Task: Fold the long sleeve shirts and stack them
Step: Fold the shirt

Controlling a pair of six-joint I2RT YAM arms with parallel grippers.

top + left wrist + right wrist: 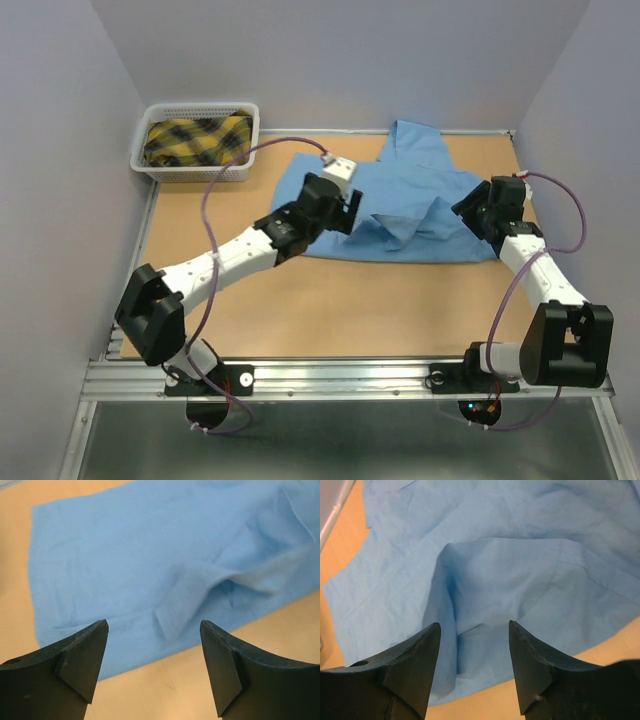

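**A:** Top view first. Where is it?

**B:** I see the shirt (pixel 400 205) lying on the far half of the table (pixel 300 300), between my two arms. Its long axis runs left to right, and one narrower part juts toward the far edge. I can't pick out the collar from here. A flap lies doubled over right of the middle, so I judge the fold only partway done. The basket (pixel 150 160) at far left holds a plaid cloth (pixel 195 140), apart from the shirt.

**A:** And the tools?

**B:** The left gripper (pixel 348 212) hangs over the shirt's left part and the right gripper (pixel 470 212) over its right end. That puts one on each side of the flap, placed, I'd guess, so each can take an edge of it.

**A:** Left wrist?

**B:** The jaws stand wide with nothing between them. The shirt (pixel 150 555) fills the view below, and its near edge slants across bare table. A raised crease sits just ahead of the left gripper (pixel 154 624).

**A:** Right wrist?

**B:** The jaws are apart, a little narrower than the left pair, and empty. The right gripper (pixel 474 624) faces the doubled flap of the shirt (pixel 520 570), whose folded edge lies straight ahead of it.
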